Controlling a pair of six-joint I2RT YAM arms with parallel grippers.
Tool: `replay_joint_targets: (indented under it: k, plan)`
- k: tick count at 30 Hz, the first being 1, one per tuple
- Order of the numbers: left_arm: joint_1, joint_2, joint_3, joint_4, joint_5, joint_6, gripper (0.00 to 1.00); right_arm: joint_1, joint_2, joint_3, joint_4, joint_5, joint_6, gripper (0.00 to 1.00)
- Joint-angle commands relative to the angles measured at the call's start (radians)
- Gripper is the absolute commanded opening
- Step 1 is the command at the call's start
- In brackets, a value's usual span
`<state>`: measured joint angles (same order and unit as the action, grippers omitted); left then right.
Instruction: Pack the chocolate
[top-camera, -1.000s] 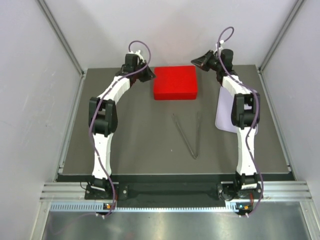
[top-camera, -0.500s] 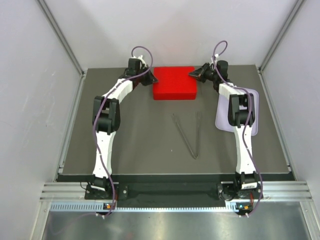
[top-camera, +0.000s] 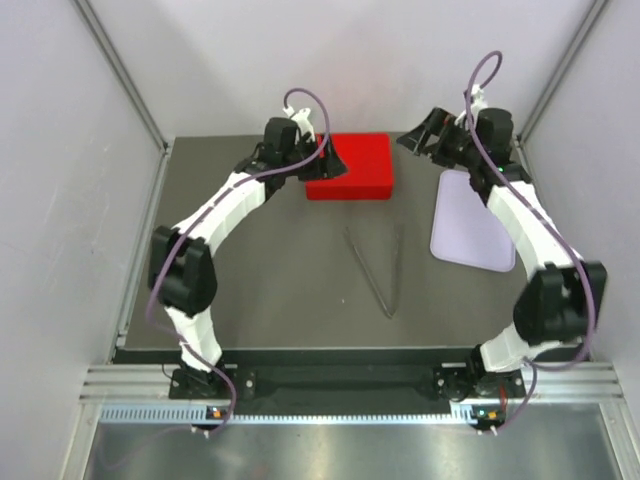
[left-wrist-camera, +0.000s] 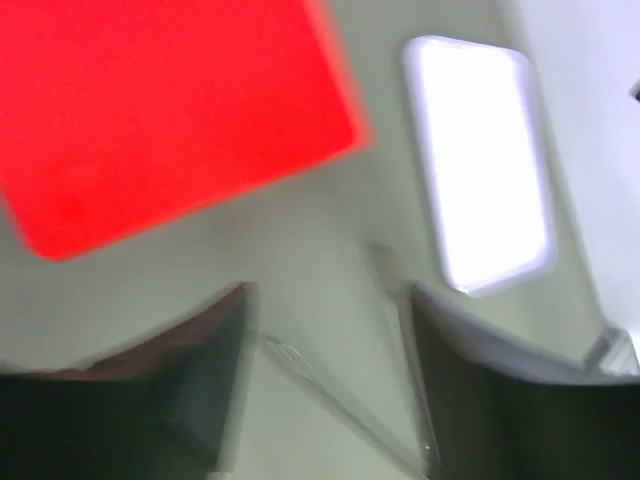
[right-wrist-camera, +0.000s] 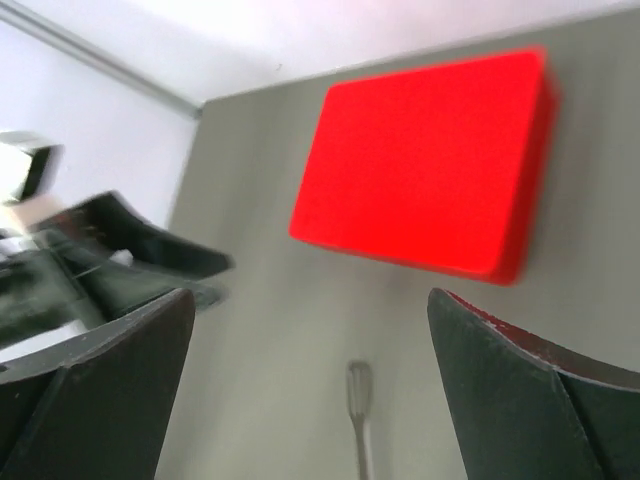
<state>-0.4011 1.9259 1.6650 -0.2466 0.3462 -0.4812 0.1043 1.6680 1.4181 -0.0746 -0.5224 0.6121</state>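
Observation:
The chocolate is out of view. A closed red box (top-camera: 349, 165) lies at the back middle of the dark table, also in the left wrist view (left-wrist-camera: 170, 110) and the right wrist view (right-wrist-camera: 425, 165). My left gripper (top-camera: 327, 163) hovers over the box's left edge; its jaws (left-wrist-camera: 325, 370) are open with nothing between them. My right gripper (top-camera: 412, 137) hangs just past the box's back right corner, its jaws (right-wrist-camera: 310, 380) spread wide and empty. Metal tongs (top-camera: 378, 270) lie on the mat in front of the box.
A pale lavender board (top-camera: 470, 235) lies flat at the right, under the right arm, and shows as (left-wrist-camera: 485, 160). The tongs (left-wrist-camera: 340, 400) lie below the left jaws, and one tong tip (right-wrist-camera: 358, 385) shows between the right fingers. Grey walls close in the back and sides.
Both arms have swung their elbows outward and lifted, with the grippers still near the red box. Both jaws, shut before, now stand open. The lavender board is more uncovered.

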Motion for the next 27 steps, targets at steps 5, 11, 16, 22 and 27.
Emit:
replay_joint_targets:
  k: [5, 11, 16, 22, 27]
  plan:
    - [-0.091, -0.390, -0.264, 0.046, -0.070, 0.085, 0.99, 0.132, -0.463, -0.261, -0.376, 0.499, -0.250, 1.00]
    - [-0.105, -0.651, -0.494, 0.075, -0.116, 0.073, 0.99, 0.133, -0.729, -0.479, -0.393, 0.492, -0.221, 1.00]
    - [-0.108, -0.814, -0.657, 0.089, -0.154, 0.061, 0.99, 0.133, -0.859, -0.550, -0.404, 0.463, -0.232, 1.00]
    - [-0.108, -0.892, -0.700, 0.078, -0.159, 0.043, 0.99, 0.132, -0.936, -0.550, -0.419, 0.453, -0.247, 1.00]
    - [-0.107, -0.913, -0.674, 0.052, -0.177, 0.059, 0.99, 0.133, -0.949, -0.538, -0.422, 0.455, -0.255, 1.00]
